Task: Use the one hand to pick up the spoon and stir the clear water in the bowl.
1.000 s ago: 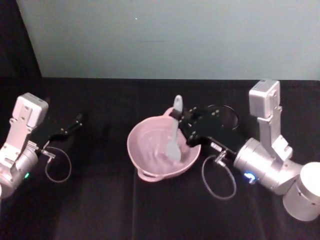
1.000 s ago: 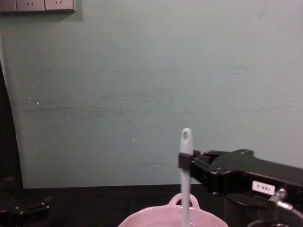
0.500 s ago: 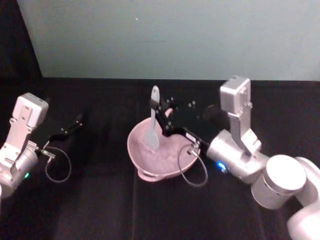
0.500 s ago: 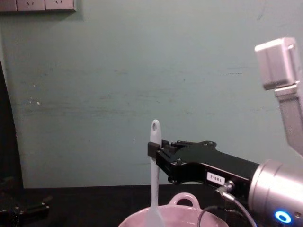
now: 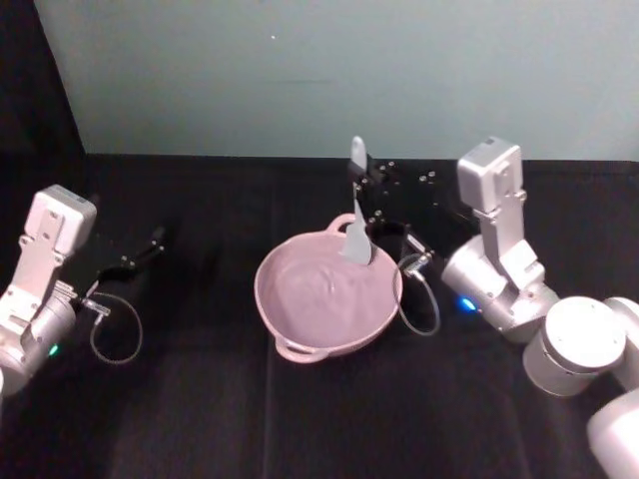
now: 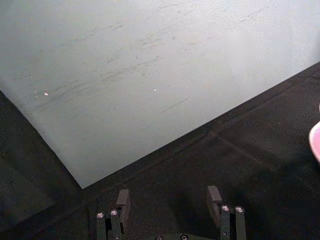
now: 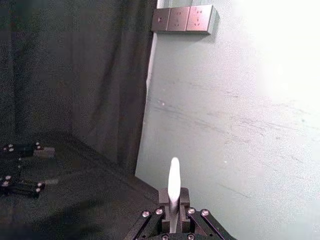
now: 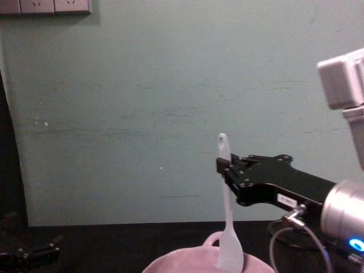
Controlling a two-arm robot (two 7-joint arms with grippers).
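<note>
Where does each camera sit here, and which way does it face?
Head: up high, looking down on the table, the bowl and both arms; the right gripper holds the spoon.
Chest: low, facing the wall across the bowl's rim; right arm at right.
Left wrist: above the open left gripper, facing table and wall.
Right wrist: behind the right gripper, looking along the spoon toward the wall.
Shared: head and chest both show spoon and bowl.

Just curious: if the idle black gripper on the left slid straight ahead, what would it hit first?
Probably the pale green wall, after crossing black tablecloth; the left gripper points past the pink ceramic bowl.
</note>
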